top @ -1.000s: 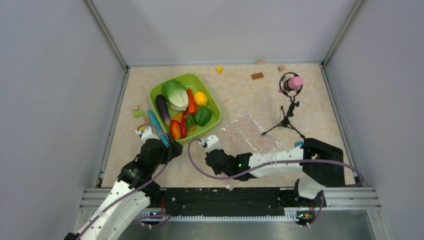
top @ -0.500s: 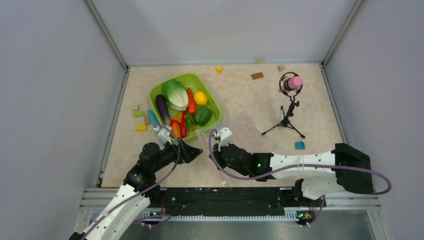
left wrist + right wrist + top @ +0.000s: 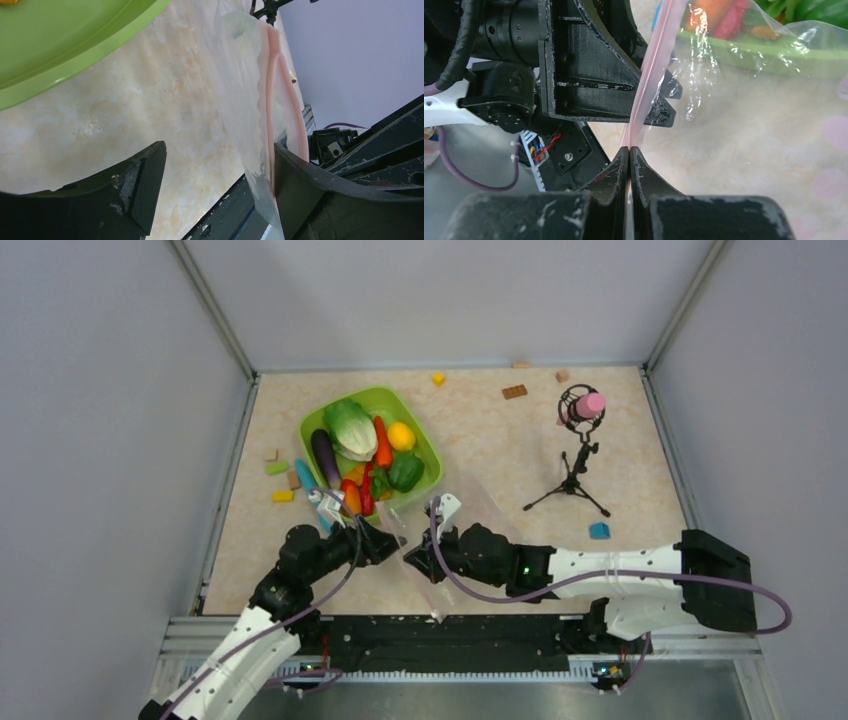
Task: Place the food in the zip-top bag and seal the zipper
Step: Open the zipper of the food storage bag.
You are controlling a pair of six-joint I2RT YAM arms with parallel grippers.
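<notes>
Right wrist, right gripper pinching zipper edge

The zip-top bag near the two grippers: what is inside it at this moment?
Nothing is visible inside the zip-top bag; it looks empty. The food lies in the green tray. The right gripper pinches the zipper, covering the part it grips.
</notes>
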